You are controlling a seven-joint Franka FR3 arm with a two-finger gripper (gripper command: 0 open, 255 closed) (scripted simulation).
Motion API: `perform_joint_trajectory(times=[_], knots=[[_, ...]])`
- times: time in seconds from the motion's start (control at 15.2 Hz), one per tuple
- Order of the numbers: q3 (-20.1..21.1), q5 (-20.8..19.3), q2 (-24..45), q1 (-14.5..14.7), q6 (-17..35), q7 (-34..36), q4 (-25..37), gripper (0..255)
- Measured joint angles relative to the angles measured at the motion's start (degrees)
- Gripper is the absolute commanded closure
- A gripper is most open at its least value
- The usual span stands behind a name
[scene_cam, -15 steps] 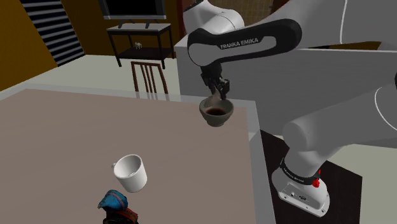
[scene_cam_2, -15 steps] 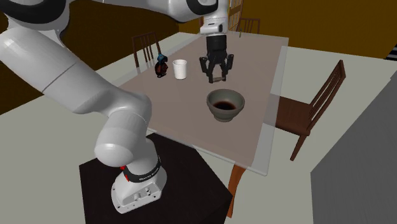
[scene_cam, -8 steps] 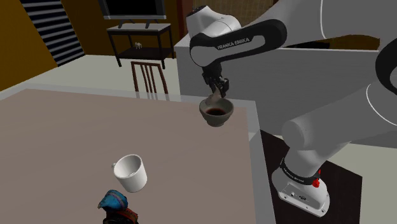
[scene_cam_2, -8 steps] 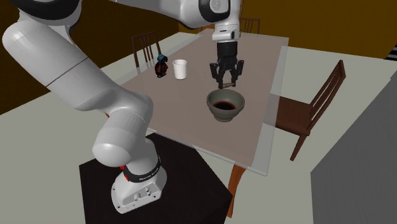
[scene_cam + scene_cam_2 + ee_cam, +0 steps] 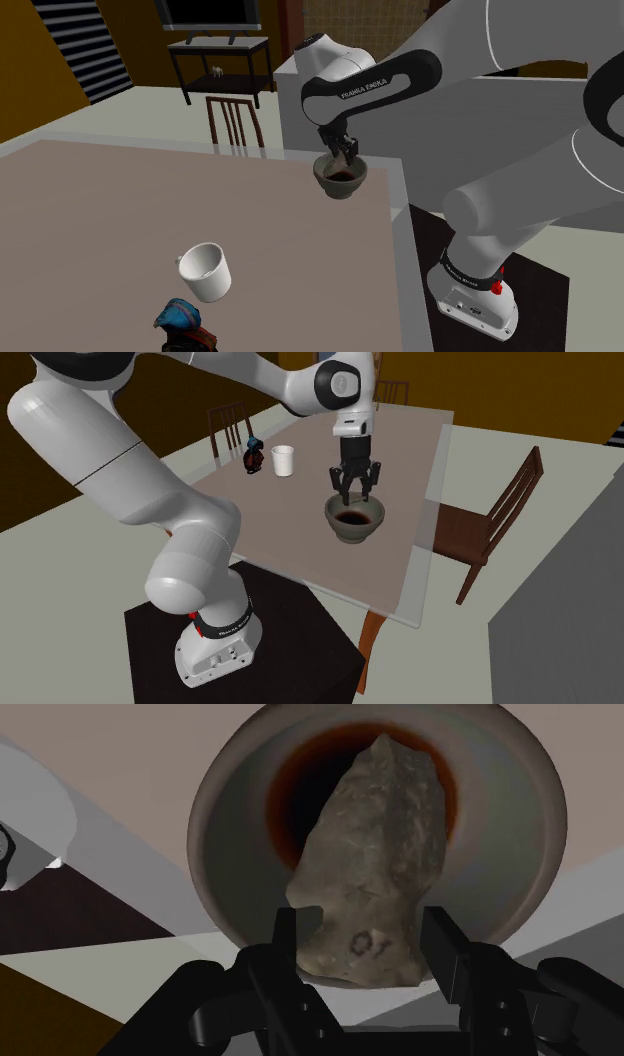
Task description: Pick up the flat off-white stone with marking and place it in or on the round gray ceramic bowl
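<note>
A flat grey-beige stone [image 5: 375, 864] with a dark "01" marking hangs between my gripper's [image 5: 368, 944] fingers, which clasp it on both sides. Directly beneath the stone is the round grey bowl [image 5: 220, 824] with a dark red inside. In the shoulder view the gripper [image 5: 343, 152] points down into the bowl's [image 5: 340, 182] mouth, near the table's far right corner. The second exterior view has the gripper [image 5: 356, 495] just above the bowl's [image 5: 354, 524] rim.
A white mug [image 5: 205, 270] stands upright near a blue and red figure [image 5: 180, 320] at the table's near end. A wooden chair [image 5: 235, 122] stands behind the table, another [image 5: 500, 522] at its side. The table edge [image 5: 400, 230] runs close to the bowl.
The gripper has gone down with the stone, from a little above the bowl to its mouth. The arm's wrist has lowered and turned. Bowl, mug and figure have not moved.
</note>
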Motion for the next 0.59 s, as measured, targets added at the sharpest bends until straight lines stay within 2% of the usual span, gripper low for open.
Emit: perform_joint_trajectory(times=[0.2, 0.59], knots=[[0.67, -0.10, 0.63, -0.12, 1.89, 0.68, -1.37, 255], [0.76, -0.12, 0.74, -0.13, 2.39, 0.80, -1.76, 255]])
